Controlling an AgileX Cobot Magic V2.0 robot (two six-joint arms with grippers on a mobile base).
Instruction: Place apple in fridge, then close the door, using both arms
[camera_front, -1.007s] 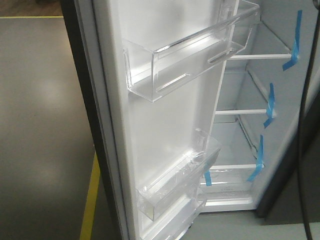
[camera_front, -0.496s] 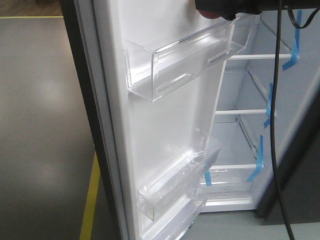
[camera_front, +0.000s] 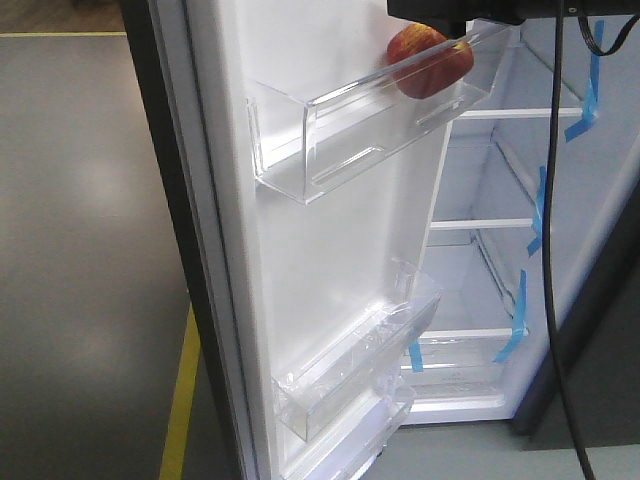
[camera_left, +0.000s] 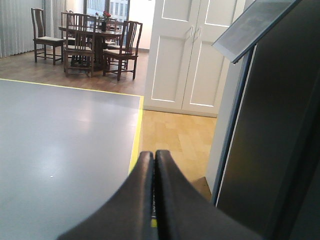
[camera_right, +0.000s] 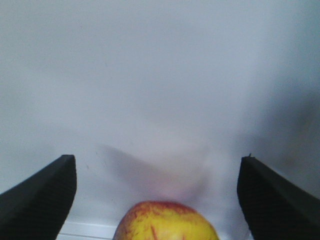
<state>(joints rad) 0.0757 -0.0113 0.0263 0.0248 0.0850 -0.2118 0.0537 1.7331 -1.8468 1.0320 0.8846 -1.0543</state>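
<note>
A: Spotted anything new in the front view?

B: Plenty. A second back, no arm and no fruit anywhere. Half a second back, just a dark arm end nosing in at the top edge with a bit of red under it. Now, sitting at the far end of the upper clear plastic bin (camera_front: 330, 130) on the tall door (camera_front: 330, 250), white inside: the round red apple (camera_front: 430, 58) with the yellow patch.

A: Let go of, then?

B: Looks so. As for the right pincer (camera_right: 156, 165): spread wide, gripping nothing, with the apple low between the two black pads (camera_right: 45, 195) and touching neither.

A: And the left pincer (camera_left: 155, 155)?

B: Pressed fully together, nothing between. Hanging beside a dark grey panel (camera_left: 280, 140), probably the door's outer face, though hard to say for sure.

A: Good enough as "in the tall dark grey fridge (camera_front: 470, 180) with the white interior"?

B: Judged yes, once shut. Placed in a door bin rather than on one of the white shelves with the blue tape strips (camera_front: 541, 205), mind.

A: So what next?

B: Placing half judged done; door wide open, closing not yet begun. First, best to draw the right arm out of the swing path. Then a push from outside. Worth going gently, to avoid rolling the apple about in that bin.
</note>
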